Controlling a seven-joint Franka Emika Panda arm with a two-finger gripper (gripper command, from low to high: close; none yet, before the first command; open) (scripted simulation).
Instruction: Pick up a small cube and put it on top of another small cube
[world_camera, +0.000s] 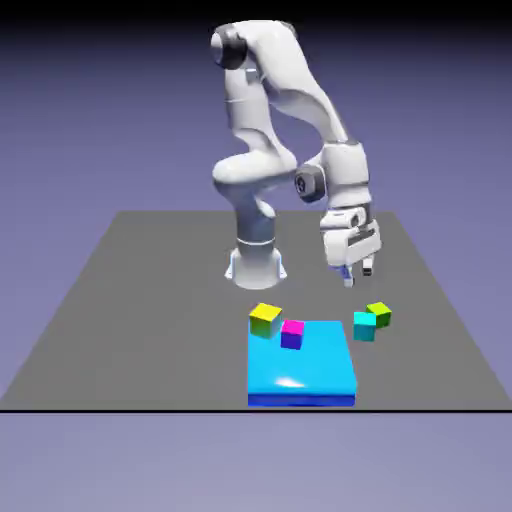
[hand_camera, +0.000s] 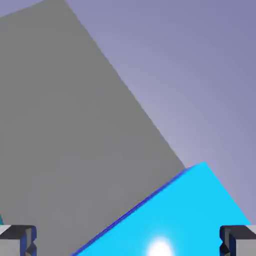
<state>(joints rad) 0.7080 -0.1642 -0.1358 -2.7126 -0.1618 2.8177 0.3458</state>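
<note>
nearest to me sits the big cyan slab, flat on the grey table with a dark blue lower edge; it fills the lower right of the hand view too. on its far edge rests a small magenta-topped cube, and touching the slab's far left corner stands the bigger yellow-topped cube. off to the exterior view's right, the small green cube sits touching the cyan cube, both on the table. my gripper hangs above and just behind that pair, jaws spread wide and empty, pointing down, so i judge it is set up to come down on the green one. no labels, brands or writing are readable anywhere.
</note>
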